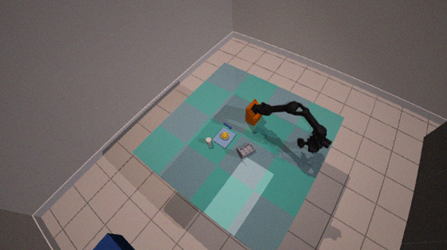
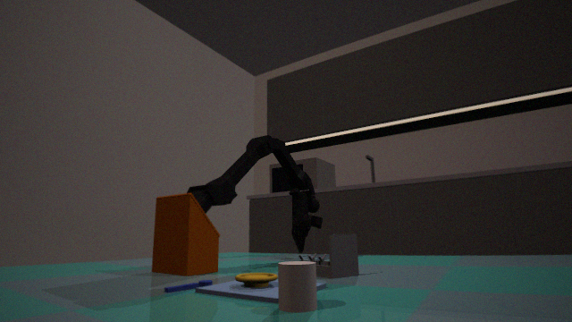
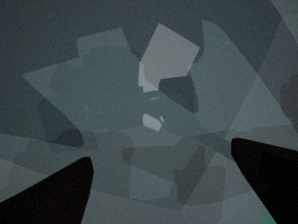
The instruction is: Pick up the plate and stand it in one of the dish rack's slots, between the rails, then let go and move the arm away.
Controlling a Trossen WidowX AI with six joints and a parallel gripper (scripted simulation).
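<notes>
The yellow plate (image 1: 224,135) (image 2: 256,278) lies flat, face up, on a light blue square board (image 1: 225,144) (image 2: 223,291). The dish rack (image 1: 245,150) (image 2: 344,256) stands on the mat beyond the board as seen in the exterior view, with thin rails and a tall grey end wall. No plate stands in it. My gripper (image 2: 300,249) (image 3: 162,155) is open and empty, pointing down. The top view shows it far out to the right, well away from plate and rack; its fingertips are not clear there. Neither plate nor rack can be made out in the wrist view.
A pale cylinder (image 1: 209,142) (image 2: 298,287) stands beside the board. A thin blue object (image 1: 227,125) (image 2: 189,286) lies by the board on the side of the orange arm base (image 1: 252,114) (image 2: 185,234). The wrist view shows the grey mat with shadows and light patches.
</notes>
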